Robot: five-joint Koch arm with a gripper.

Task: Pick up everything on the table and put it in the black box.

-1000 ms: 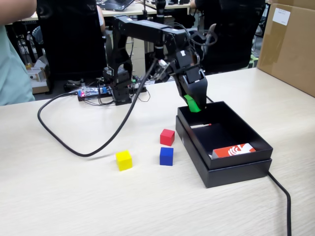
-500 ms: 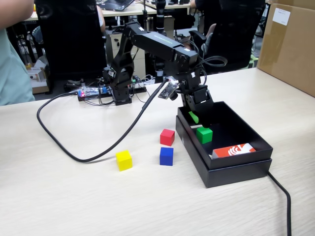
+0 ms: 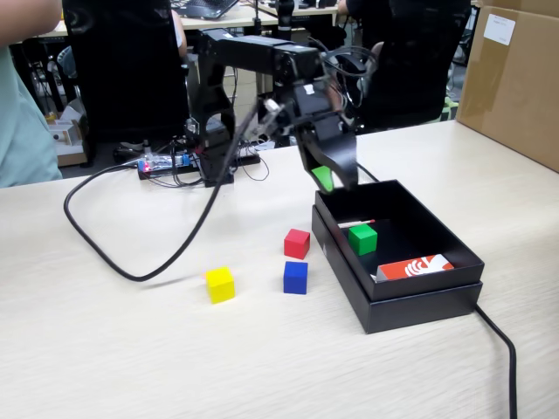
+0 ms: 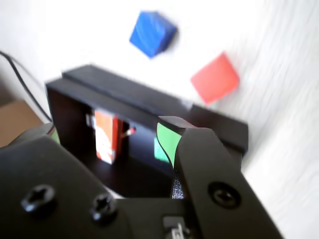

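Note:
The black box (image 3: 419, 301) stands on the table at the right. A green cube (image 3: 362, 238), an orange and white packet (image 3: 415, 267) and a thin red-tipped stick (image 3: 356, 223) lie in it. My gripper (image 3: 334, 179) hangs open and empty over the box's far left corner; its jaws have green pads. A red cube (image 3: 297, 243), a blue cube (image 3: 295, 277) and a yellow cube (image 3: 220, 285) sit on the table left of the box. In the wrist view my gripper (image 4: 112, 130) frames the box (image 4: 124, 94), the packet (image 4: 107, 137) and the green cube (image 4: 159, 151). The blue cube (image 4: 152, 34) and red cube (image 4: 215, 78) lie beyond it.
A thick black cable (image 3: 131, 271) loops over the table left of the cubes, and another (image 3: 502, 349) runs off from the box's near right corner. A circuit board (image 3: 170, 164) sits by the arm's base. A cardboard box (image 3: 515, 78) stands at the far right.

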